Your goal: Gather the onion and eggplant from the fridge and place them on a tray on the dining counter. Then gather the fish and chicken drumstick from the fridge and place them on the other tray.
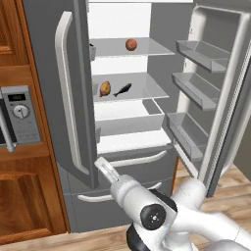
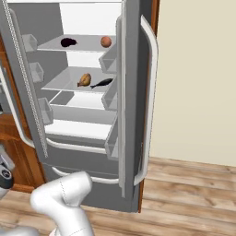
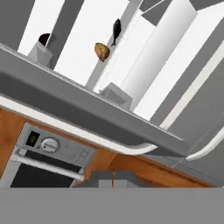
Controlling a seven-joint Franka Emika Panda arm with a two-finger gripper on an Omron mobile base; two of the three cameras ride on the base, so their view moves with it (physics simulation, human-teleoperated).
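The fridge (image 1: 147, 98) stands open in the upper middle of the left base view, both doors swung wide. On its top shelf sits the onion (image 1: 131, 44), a small round orange-brown ball, right of centre on the shelf. In the right base view the eggplant (image 2: 68, 42) lies on that same top shelf, a dark purple-black lump well apart from the onion and to its left. One shelf down, the chicken drumstick (image 1: 105, 88) is a golden-brown, knobbly piece, and the fish (image 1: 122, 90) lies just beside it on the right, a slim black shape with a forked tail. In the hand view, which is rolled, these two show in the upper middle of the frame, and a dark rounded shape at the upper left may be the eggplant.

The white arm rises from the lower right of the left base view, elbow bent, its wrist reaching up and left toward the closed lower drawers. The tool (image 1: 106, 167) sits low in front of the fridge, below all the shelves and far from the food. Its fingers are pressed together with nothing between them. At the left edge, set in wooden cabinets, is an oven (image 1: 17, 115) with a dial.
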